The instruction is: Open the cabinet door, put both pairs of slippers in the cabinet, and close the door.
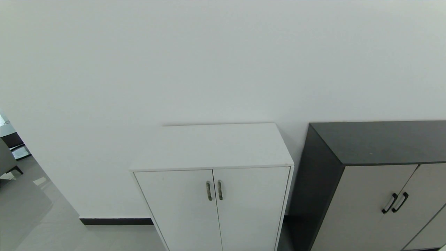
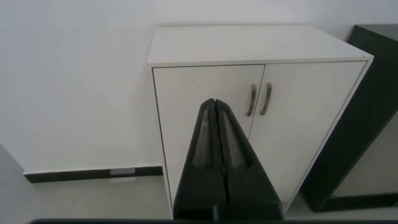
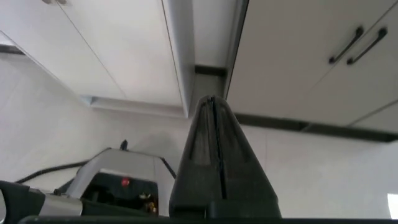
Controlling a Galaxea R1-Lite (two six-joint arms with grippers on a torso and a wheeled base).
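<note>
A white two-door cabinet (image 1: 212,195) stands against the wall with both doors closed; two metal handles (image 1: 214,190) sit side by side at the door seam. In the left wrist view the same cabinet (image 2: 261,93) faces me, and my left gripper (image 2: 216,102) is shut with nothing in it, some way in front of the left door. My right gripper (image 3: 212,99) is also shut and empty, held low near the floor before the gap between the white cabinet (image 3: 112,43) and the grey one.
A black-topped cabinet with grey doors (image 1: 376,188) and black handles (image 1: 395,203) stands just right of the white one; its doors (image 3: 311,56) are closed. A dark baseboard (image 1: 116,221) runs along the wall at left, above open grey floor (image 1: 69,237).
</note>
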